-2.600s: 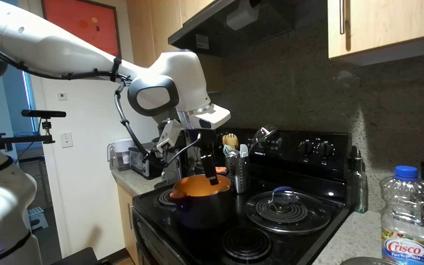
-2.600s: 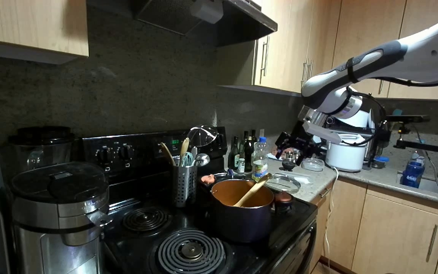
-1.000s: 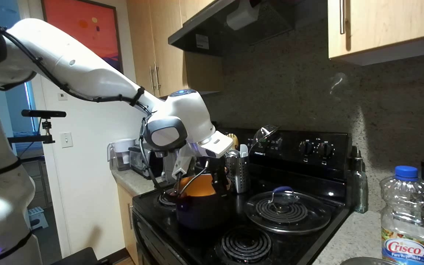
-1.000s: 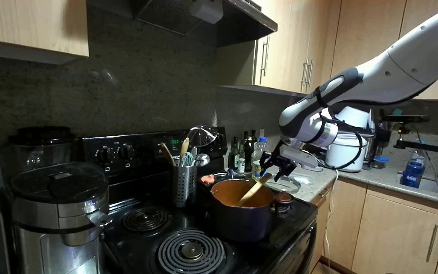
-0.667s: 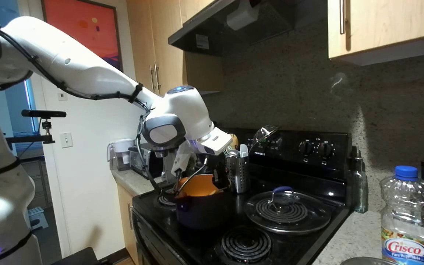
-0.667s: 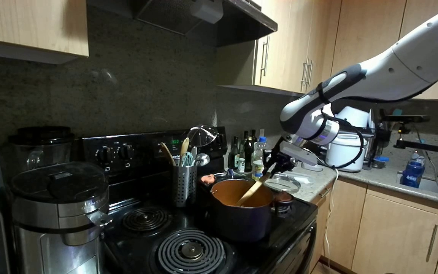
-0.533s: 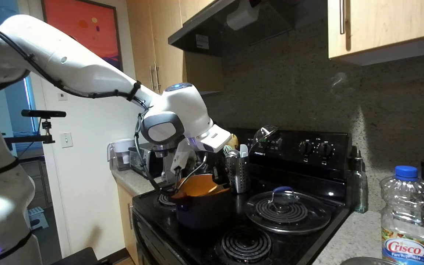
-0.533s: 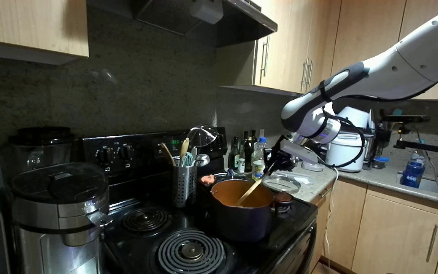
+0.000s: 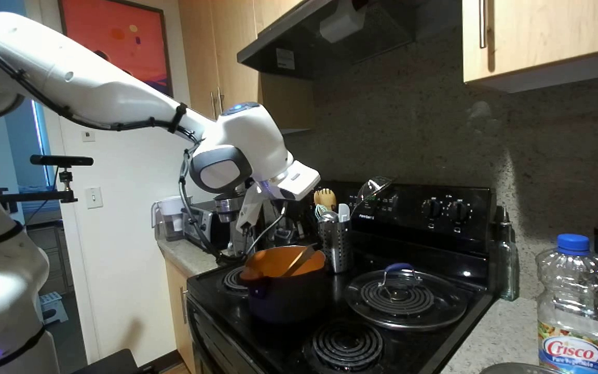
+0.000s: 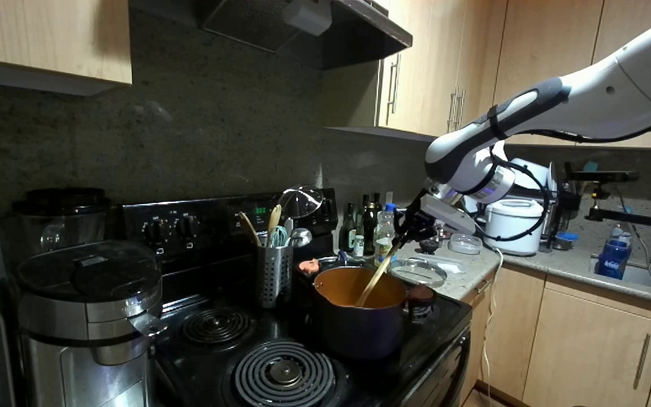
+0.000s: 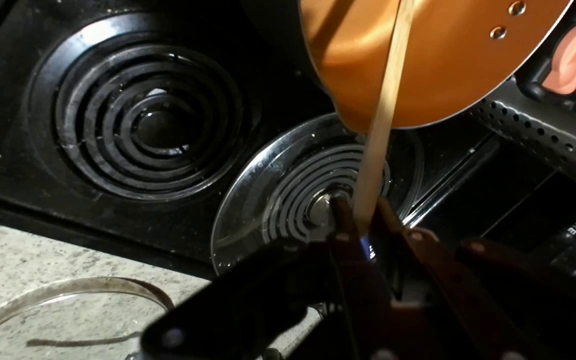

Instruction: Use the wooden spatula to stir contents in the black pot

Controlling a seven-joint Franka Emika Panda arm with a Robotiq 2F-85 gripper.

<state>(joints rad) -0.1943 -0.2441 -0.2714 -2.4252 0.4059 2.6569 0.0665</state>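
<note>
Against a dark mottled backsplash, a black electric range with coil burners is set. In both exterior views a white Franka Panda arm is extended over it, and a range hood is mounted higher up. The black pot, lined in orange, is stood upright on the range; whether a coil lies beneath it cannot be told. A clear glass lid with a blue handle is laid over a rear coil, apart from the pot. A clear Crisco vegetable oil bottle with a blue cap is stood on the speckled counter beside the range. Near the pot, a perforated metal utensil holder is seen, with a ladle and a whisk in it. The black Robotiq gripper is held higher than the pot's rim, and the upper end of the wooden spatula is pinched between its fingers. The spatula is slanted down into the pot near its pouring lip; whether the rim is touched cannot be told. Its tip is hidden by the pot wall in both exterior views, and the pot's contents cannot be made out. Salmon-coloured grips are fitted to the pot's side handles.
</note>
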